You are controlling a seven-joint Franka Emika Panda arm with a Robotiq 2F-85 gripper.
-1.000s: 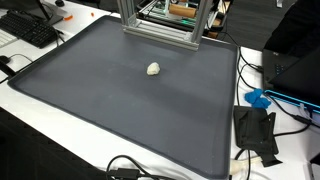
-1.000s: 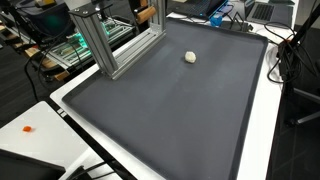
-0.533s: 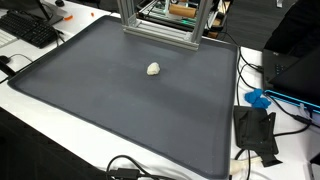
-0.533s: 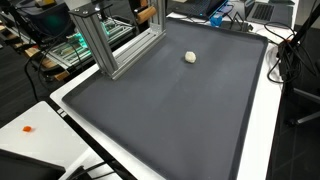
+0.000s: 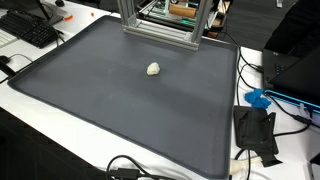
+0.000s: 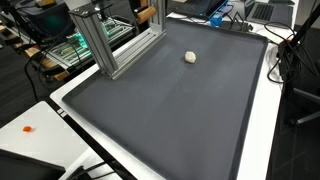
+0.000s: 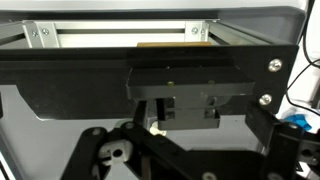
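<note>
Jaws apart (widely), pale lump (image 5: 153, 69) on mat (image 5: 100, 105)

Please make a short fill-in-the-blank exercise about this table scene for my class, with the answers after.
The small pale lump lies on a dark ___ mat. The keyboard beside the mat is ___. The frame behind the lump is made of ___.
Missing words: grey, black, metal.

One pale lump (image 5: 153, 69) lies on one dark mat (image 5: 100, 110) covering the white counter (image 5: 30, 125). Around the mat in an exterior view are one aluminium frame (image 5: 160, 28) at twelve o'clock, one black keyboard (image 5: 30, 28) at ten, one blue object (image 5: 258, 98) at three and one black bracket (image 5: 255, 130) at four.
</note>
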